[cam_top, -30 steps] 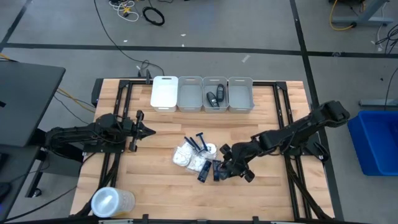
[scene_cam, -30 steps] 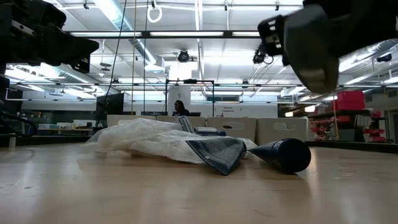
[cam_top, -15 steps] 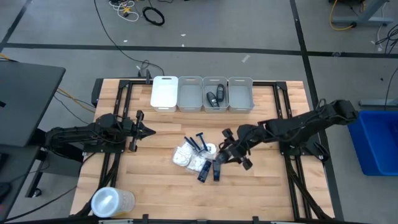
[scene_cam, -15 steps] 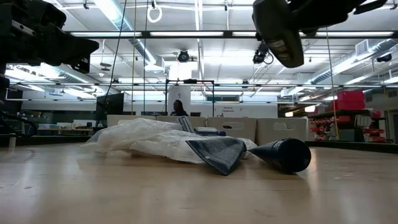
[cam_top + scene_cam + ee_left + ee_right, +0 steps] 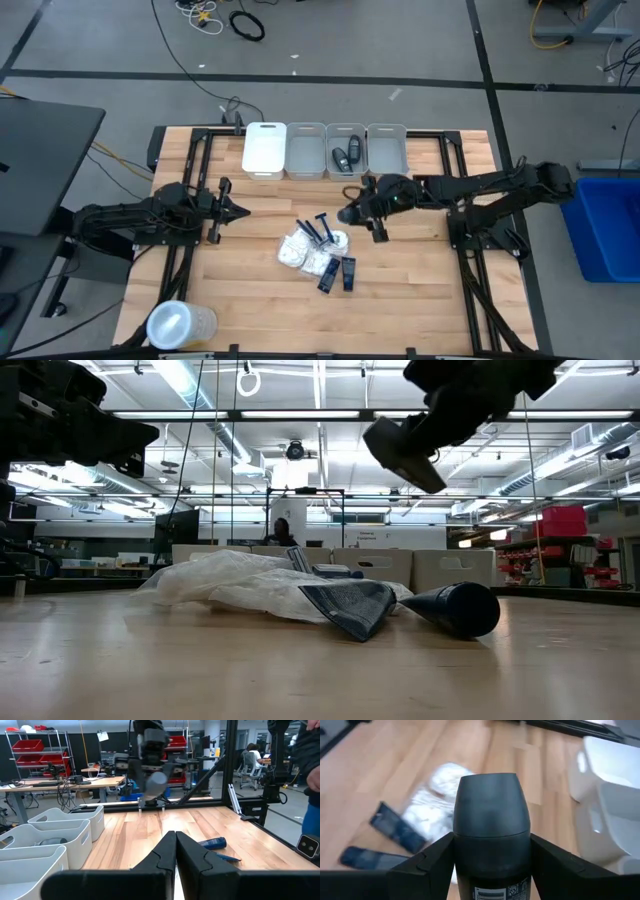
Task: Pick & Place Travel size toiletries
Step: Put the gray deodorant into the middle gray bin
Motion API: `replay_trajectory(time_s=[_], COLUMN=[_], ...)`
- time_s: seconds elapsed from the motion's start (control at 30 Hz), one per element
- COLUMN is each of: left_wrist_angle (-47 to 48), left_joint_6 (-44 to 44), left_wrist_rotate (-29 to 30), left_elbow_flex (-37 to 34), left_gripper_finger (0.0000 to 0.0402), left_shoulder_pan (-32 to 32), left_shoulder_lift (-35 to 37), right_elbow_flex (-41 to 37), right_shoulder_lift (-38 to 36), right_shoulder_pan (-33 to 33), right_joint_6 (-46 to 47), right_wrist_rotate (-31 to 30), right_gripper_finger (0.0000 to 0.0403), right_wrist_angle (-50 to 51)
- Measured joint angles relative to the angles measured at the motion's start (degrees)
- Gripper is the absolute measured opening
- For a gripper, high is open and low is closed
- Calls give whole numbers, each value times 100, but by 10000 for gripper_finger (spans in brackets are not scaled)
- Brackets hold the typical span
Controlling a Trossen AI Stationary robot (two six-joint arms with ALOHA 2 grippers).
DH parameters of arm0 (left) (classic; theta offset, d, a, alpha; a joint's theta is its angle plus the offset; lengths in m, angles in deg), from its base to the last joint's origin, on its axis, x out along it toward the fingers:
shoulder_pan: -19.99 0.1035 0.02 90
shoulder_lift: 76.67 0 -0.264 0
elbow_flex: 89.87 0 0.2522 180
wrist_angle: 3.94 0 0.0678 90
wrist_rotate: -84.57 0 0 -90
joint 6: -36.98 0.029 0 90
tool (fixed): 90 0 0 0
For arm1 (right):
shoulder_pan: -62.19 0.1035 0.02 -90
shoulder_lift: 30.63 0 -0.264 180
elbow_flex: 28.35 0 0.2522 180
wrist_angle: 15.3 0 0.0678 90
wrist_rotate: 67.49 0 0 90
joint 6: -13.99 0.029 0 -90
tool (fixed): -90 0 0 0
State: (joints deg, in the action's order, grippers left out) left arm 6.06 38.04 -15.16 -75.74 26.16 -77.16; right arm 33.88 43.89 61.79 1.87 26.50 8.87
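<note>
The right gripper (image 5: 358,215) pinches a dark container (image 5: 492,827), its base cut off from view. It hangs over bare table (image 5: 420,270) between the bins (image 5: 346,151) and the toiletry pile (image 5: 320,250). The left gripper (image 5: 232,210) waits near the table's left edge, fingers pressed together.

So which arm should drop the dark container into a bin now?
The right. Its gripper already holds the dark container above the table, close to the white bins. The left gripper sits shut and empty, farther off.
</note>
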Motion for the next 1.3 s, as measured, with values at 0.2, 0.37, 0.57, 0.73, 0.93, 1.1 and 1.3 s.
replay_trajectory(time_s=[0.2, 0.37, 0.57, 0.73, 0.93, 1.1, 1.3], left_wrist_angle=[0, -1, 2, -2, -1, 0, 0], left_joint_6=[0, 0, 0, 0, 0, 0, 0], left_wrist_rotate=[0, 2, 1, 0, 0, 0, 0], left_elbow_flex=[0, -2, 1, 1, 0, 1, -1], left_gripper_finger=[16, 16, 16, 16, 16, 16, 16], left_shoulder_pan=[1, 2, 1, 2, 0, 2, 1], left_shoulder_lift=[0, 0, 1, 2, 2, 0, 0], right_elbow_flex=[0, 2, 2, 2, 2, 2, 2], right_shoulder_lift=[43, 275, 591, 844, 1056, 1104, 1104], right_shoulder_pan=[-429, -729, -1084, -1418, -1815, -2149, -2461], right_joint_6=[270, 768, 1449, 2011, 2376, 2377, 2371], right_wrist_rotate=[-247, -672, -1305, -1725, -2021, -2050, -2046], right_gripper_finger=[223, 228, 219, 231, 226, 223, 237], right_wrist_angle=[-110, -461, -949, -1131, -1248, -1510, -2005])
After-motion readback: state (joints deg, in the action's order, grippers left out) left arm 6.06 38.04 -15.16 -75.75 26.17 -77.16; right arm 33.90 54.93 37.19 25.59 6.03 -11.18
